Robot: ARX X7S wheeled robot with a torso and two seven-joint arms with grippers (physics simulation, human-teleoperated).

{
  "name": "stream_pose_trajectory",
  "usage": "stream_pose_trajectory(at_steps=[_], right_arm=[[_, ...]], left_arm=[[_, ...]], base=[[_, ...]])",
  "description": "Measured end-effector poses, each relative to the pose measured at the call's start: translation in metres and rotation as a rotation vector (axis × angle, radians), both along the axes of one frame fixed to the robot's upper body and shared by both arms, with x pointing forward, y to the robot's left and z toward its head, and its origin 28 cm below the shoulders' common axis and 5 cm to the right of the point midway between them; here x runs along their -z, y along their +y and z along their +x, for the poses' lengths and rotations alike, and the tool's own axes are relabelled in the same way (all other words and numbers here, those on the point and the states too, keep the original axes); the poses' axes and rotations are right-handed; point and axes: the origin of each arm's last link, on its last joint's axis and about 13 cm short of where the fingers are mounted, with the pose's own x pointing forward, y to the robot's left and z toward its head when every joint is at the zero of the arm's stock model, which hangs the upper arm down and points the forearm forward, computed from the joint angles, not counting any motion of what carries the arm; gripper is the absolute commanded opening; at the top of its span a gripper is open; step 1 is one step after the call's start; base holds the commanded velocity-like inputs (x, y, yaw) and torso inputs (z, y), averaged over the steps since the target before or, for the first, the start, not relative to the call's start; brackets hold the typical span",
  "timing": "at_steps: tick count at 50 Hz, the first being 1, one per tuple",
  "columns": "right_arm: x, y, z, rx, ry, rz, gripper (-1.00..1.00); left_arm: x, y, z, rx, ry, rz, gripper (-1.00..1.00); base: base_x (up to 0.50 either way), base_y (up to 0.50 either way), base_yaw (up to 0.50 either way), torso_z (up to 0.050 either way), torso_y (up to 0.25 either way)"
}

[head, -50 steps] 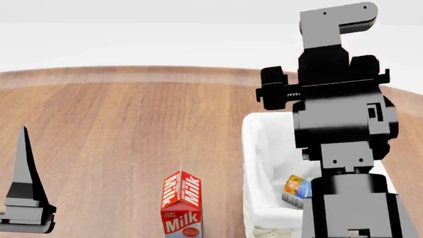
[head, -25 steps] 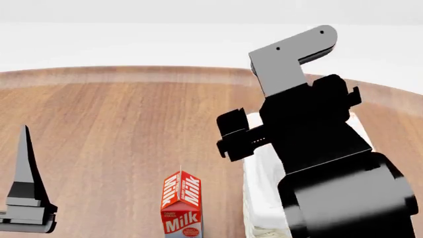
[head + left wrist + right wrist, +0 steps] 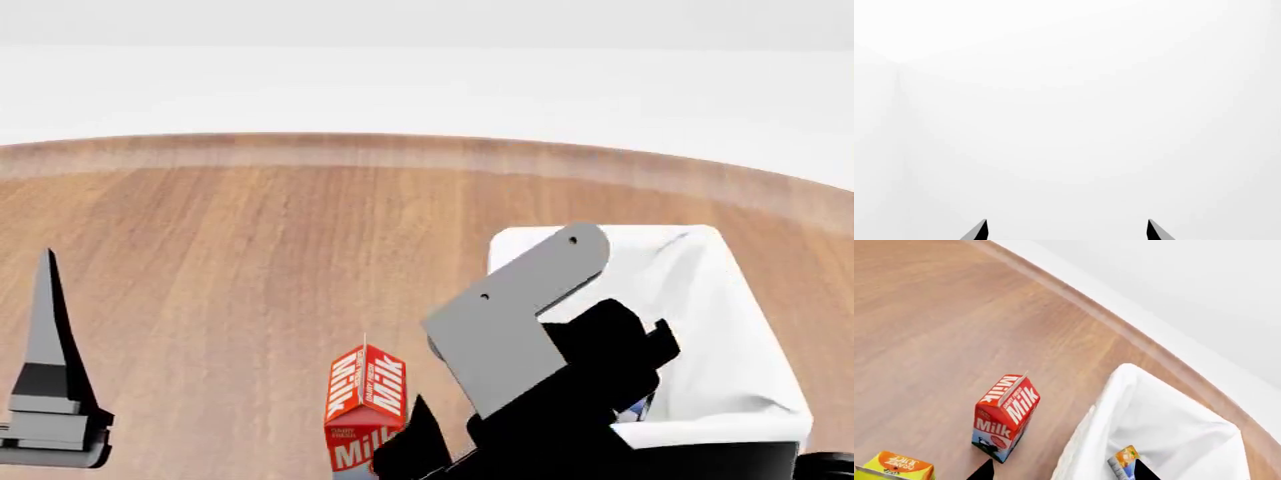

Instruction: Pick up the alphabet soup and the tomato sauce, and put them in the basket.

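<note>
Heads up, risk here: tomato sauce nowhere in our views, so right gripper could go for red-and-white milk carton or orange juice carton by mistake.

Blue-label alphabet soup can already lying inside cream cloth-lined basket, just beside right fingertips. Right jaws look spread, nothing between. Left gripper spread too, holding nothing, well apart from basket.

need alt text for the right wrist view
A red milk carton stands on a wooden table beside a white-lined basket holding the blue alphabet soup can. An orange juice carton peeks in at one corner.
</note>
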Motion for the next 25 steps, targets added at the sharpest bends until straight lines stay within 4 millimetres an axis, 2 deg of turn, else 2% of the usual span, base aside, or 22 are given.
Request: stream_pose_trajectory(at_steps=[12, 25], right_arm=[[0.011, 0.016, -0.038, -0.163, 0.037, -0.028, 1.00], [0.023, 0.018, -0.066, -0.266, 0.091, -0.045, 1.00]], left_arm=[[0.000, 0.002, -0.001, -0.006, -0.003, -0.001, 1.00], [0.000, 0.001, -0.001, -0.005, -0.003, 0.000, 1.00]], base=[[0.00, 0.00, 0.00, 0.000, 0.000], [0.00, 0.00, 0.00, 0.000, 0.000]])
